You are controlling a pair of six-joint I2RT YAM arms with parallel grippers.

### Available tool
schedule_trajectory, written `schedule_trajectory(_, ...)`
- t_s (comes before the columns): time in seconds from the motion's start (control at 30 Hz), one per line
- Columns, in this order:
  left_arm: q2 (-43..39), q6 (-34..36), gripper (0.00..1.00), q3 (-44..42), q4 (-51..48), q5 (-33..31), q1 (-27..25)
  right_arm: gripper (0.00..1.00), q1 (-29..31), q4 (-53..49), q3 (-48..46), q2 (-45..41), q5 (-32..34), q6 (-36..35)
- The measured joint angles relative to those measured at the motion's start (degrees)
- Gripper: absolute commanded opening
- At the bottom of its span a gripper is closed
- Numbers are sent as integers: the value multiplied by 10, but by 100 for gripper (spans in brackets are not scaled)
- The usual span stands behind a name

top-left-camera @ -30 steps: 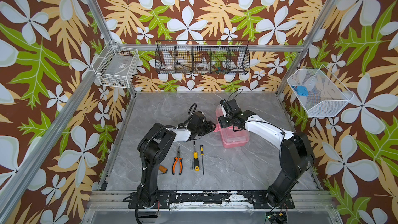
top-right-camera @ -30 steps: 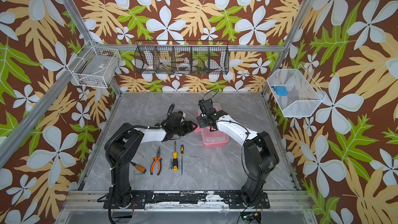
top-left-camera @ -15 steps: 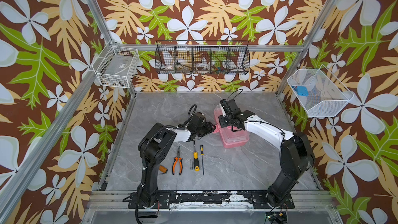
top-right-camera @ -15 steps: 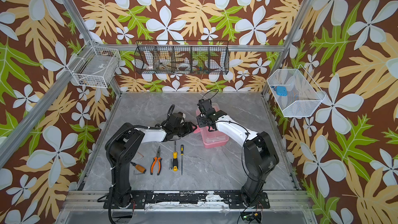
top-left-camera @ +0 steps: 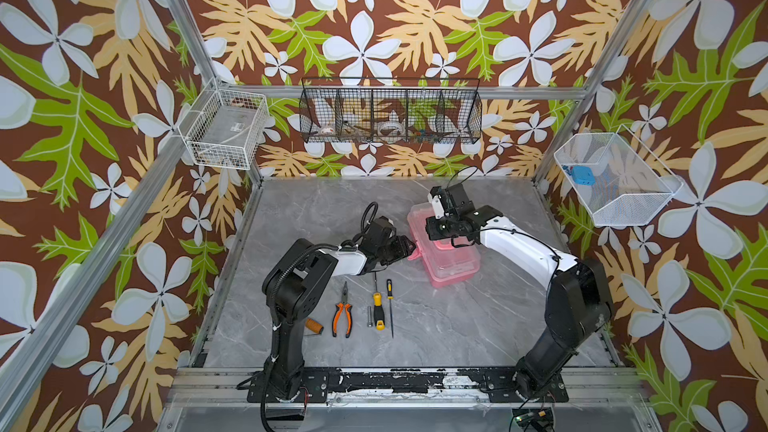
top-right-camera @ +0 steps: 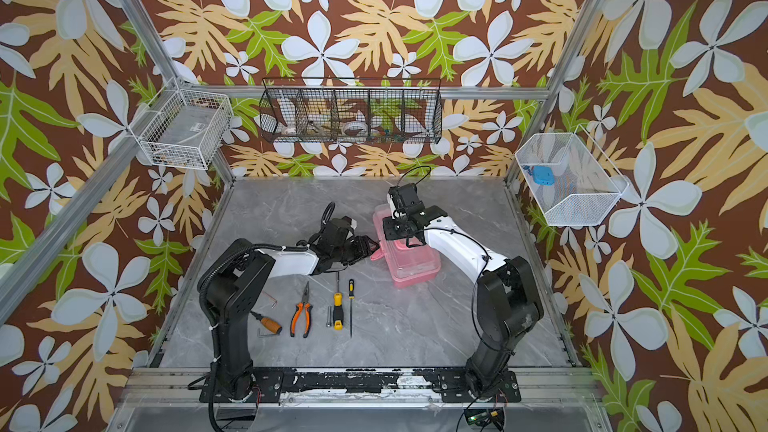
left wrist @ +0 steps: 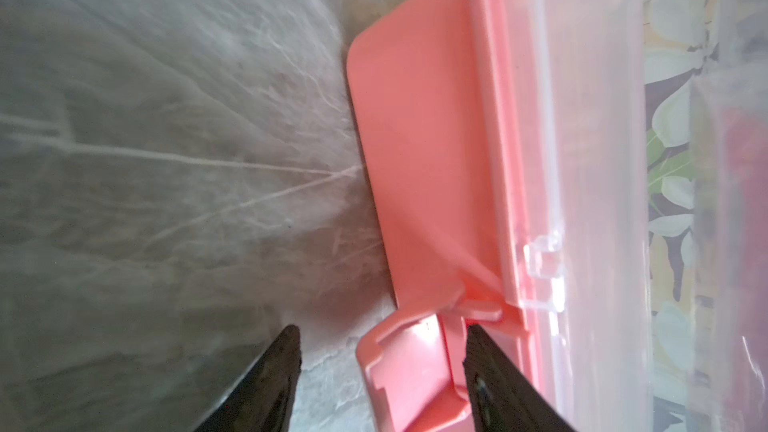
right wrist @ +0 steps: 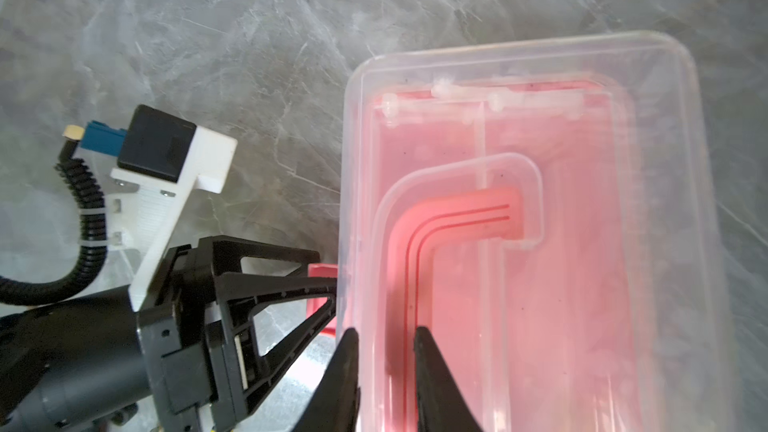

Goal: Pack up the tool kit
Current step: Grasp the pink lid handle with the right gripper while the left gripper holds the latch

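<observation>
Robot lab test cell. Aluminium frame (top-left-camera: 519, 93) boxes in a grey marble-look table (top-left-camera: 457, 326); walls papered in floral leaf print (top-left-camera: 374, 14). Left arm (top-left-camera: 299, 284) and right arm (top-left-camera: 577, 305) mounted on a front rail (top-left-camera: 415, 374). On the walls: white basket (top-left-camera: 224, 135) left, white mesh basket (top-left-camera: 615, 184) right, black basket (top-left-camera: 390, 118) at back.

The case (top-left-camera: 451, 280) is pink plastic under a clear, glossy plastic lid (right wrist: 519, 56); the surface (right wrist: 291, 35) looks smooth, grey, marble-veined.

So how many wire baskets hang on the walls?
3: left white basket at the left wall, black basket on the back wall, right white basket at the right wall; none looks hidden.
</observation>
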Motion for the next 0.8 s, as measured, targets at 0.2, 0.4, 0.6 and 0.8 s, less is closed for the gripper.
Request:
schedule_trajectory(0.2, -4, 6, 65, -5, 0, 0, 0, 20, -22, 0, 0, -2, -54, 16)
schedule_trajectory(0.4, -10, 10, 66, -7, 0, 0, 0, 60, -25, 0, -6, -12, -58, 16)
schedule_trajectory(0.6, -10, 15, 66, -5, -2, 0, 0, 65, -31, 0, -12, 1, -70, 14)
schedule_trajectory(0.8, -10, 21, 66, 5, -8, 0, 1, 60, -44, 28, -10, 22, -115, 6)
